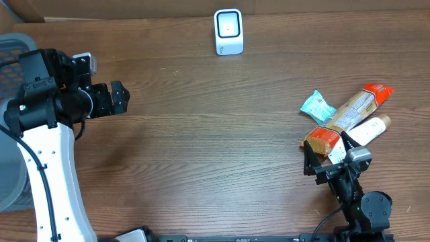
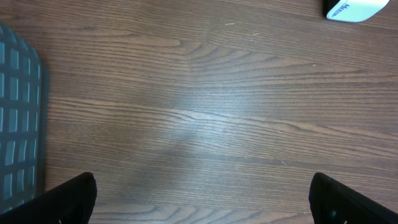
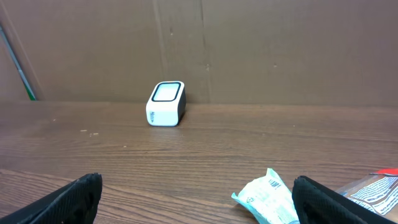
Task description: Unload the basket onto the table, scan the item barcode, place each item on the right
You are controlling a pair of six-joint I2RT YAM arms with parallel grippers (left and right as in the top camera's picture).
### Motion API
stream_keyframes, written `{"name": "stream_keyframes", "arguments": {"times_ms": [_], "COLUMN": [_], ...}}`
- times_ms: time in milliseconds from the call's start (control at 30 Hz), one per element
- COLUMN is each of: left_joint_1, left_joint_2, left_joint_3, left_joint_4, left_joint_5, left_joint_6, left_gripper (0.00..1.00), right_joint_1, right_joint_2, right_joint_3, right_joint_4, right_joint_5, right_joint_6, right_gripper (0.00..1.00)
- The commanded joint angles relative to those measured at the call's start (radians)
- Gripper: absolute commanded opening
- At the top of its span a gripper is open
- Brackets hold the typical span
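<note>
Standing on grained wood (image 1: 201,154) is a boxy scanner (image 1: 228,31).

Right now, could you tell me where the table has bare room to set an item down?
Widest bare wood: mid-table, between the left gripper, the scanner and the teal packet. The back right, beside the scanner, is free too. Crowded at the right: that packet, an orange-ended pack and a white bottle bunch by the right gripper.

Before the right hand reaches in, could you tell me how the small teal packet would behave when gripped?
The small teal crinkled packet looks thin and creased, so it would probably flex and feel light. Its smooth wrapper may slip. Lying flat, it seems unlikely to roll.
</note>
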Motion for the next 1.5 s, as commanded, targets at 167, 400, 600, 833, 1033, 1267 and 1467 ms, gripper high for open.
{"name": "stream_keyframes", "arguments": {"times_ms": [167,400,600,833,1033,1267,1467], "left_joint_1": [-0.028,-0.106,-0.164,-0.202,-0.238,-0.277,-0.293], "left_joint_2": [-0.051,-0.158,-0.285,-0.496,-0.658,-0.767,-0.812], "left_joint_3": [0.018,0.017,-0.058,-0.369,-0.594,-0.667,-0.667], "left_joint_4": [0.001,0.001,0.011,0.235,0.437,0.544,0.576], "left_joint_5": [0.012,0.012,0.007,-0.078,-0.183,-0.206,-0.207], "left_joint_6": [0.023,0.023,0.027,0.027,0.027,0.027,0.027], "left_gripper": [1.0,1.0,0.99,1.0,1.0,1.0,1.0], "right_joint_1": [0.005,0.005,0.005,0.005,0.005,0.005,0.005], "right_joint_2": [-0.012,-0.012,-0.012,-0.012,-0.012,-0.012,-0.012], "right_joint_3": [-0.011,-0.011,-0.011,-0.011,-0.011,-0.011,-0.011], "right_joint_4": [0.004,0.005,0.004,0.005,0.005,0.004,0.004], "right_joint_5": [0.014,0.014,0.014,0.014,0.014,0.014,0.014], "right_joint_6": [0.0,0.0,0.0,0.0,0.0,0.0,0.0], "right_gripper": [1.0,1.0,1.0,1.0,1.0,1.0,1.0]}}
